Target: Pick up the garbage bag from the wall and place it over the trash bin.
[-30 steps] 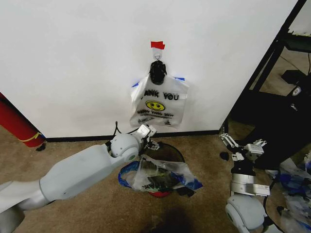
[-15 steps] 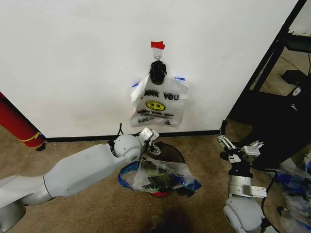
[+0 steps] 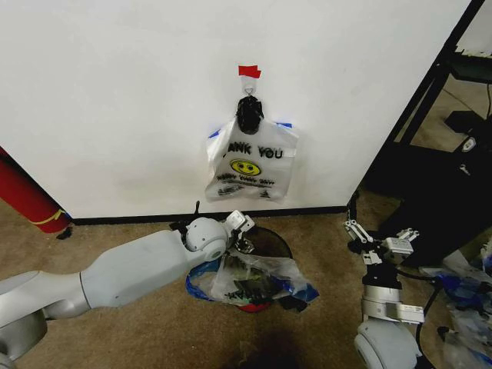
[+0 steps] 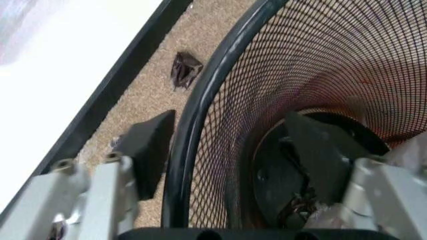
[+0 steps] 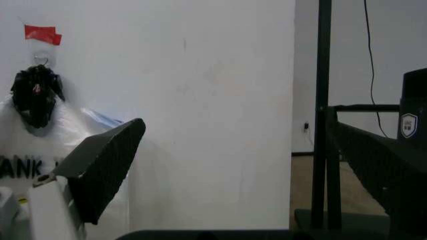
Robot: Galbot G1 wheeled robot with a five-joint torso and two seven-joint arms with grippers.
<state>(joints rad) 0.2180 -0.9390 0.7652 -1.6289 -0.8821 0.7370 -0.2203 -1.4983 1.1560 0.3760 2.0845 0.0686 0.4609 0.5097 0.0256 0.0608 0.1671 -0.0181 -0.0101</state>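
Over the far rim of the trash bin (image 3: 265,240) we hold our left gripper (image 3: 242,231), partly open, with nothing in it. One finger sits outside the rim and one inside. The garbage bag (image 3: 250,278) lies crumpled across the bin's near side, just near of that gripper, stretched left to right. Our right gripper (image 3: 382,240) waits open and empty, well off to the right, so our left arm is nearer.

Against the white wall (image 3: 115,100) a white "THANK YOU" bag (image 3: 250,165) is showing a yellow smiley under red tape (image 3: 249,71), while the clear, blue-patched garbage bag (image 3: 254,280) is draping the black mesh trash bin (image 4: 280,115).
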